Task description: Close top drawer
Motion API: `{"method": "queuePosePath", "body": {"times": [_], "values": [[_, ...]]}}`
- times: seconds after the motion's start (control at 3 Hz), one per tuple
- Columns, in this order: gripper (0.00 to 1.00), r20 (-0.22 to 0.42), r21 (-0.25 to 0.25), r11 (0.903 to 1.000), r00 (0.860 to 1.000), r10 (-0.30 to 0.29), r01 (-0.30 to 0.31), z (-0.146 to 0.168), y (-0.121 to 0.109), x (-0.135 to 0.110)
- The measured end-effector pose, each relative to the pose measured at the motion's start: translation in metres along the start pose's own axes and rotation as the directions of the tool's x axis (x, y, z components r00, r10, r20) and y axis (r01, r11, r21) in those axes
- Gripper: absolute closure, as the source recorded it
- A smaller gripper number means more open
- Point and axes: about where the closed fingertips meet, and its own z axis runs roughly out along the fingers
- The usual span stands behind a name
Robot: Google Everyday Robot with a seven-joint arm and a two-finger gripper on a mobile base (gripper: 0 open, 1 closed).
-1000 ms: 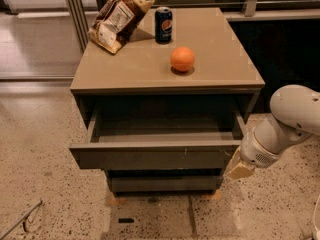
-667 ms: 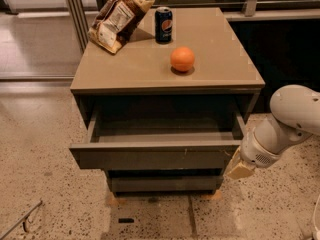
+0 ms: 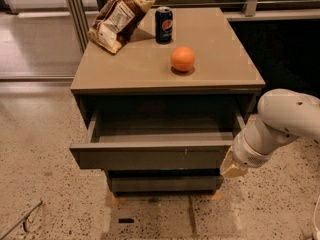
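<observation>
The top drawer (image 3: pixel 150 156) of the grey-brown cabinet stands pulled out, its inside empty. Its flat front has small pale scuffs near the upper edge. My white arm comes in from the right, and my gripper (image 3: pixel 231 169) sits at the right end of the drawer front, touching or just beside its corner. A lower drawer front (image 3: pixel 162 184) shows below, pushed in.
On the cabinet top (image 3: pixel 220 59) stand an orange (image 3: pixel 182 59), a blue soda can (image 3: pixel 164 25) and a chip bag (image 3: pixel 117 16). Speckled floor lies in front and left. A thin metal piece (image 3: pixel 20 219) lies on the floor at the lower left.
</observation>
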Motion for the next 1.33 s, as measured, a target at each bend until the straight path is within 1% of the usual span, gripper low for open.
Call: {"method": "queuePosePath", "body": {"times": [0.33,0.67,1.0,1.33], "values": [[1.0,-0.037,0.099,0.9842,0.989,-0.144,0.147,0.013,-0.011,-0.013],[1.0,-0.072,0.215,0.9456,0.97,-0.234,0.244,0.018,-0.026,-0.024],[1.0,-0.084,0.32,0.9044,0.959,-0.269,0.282,0.018,-0.04,-0.031],[1.0,-0.073,0.408,0.8683,0.958,-0.277,0.282,0.014,-0.057,-0.035]]}}
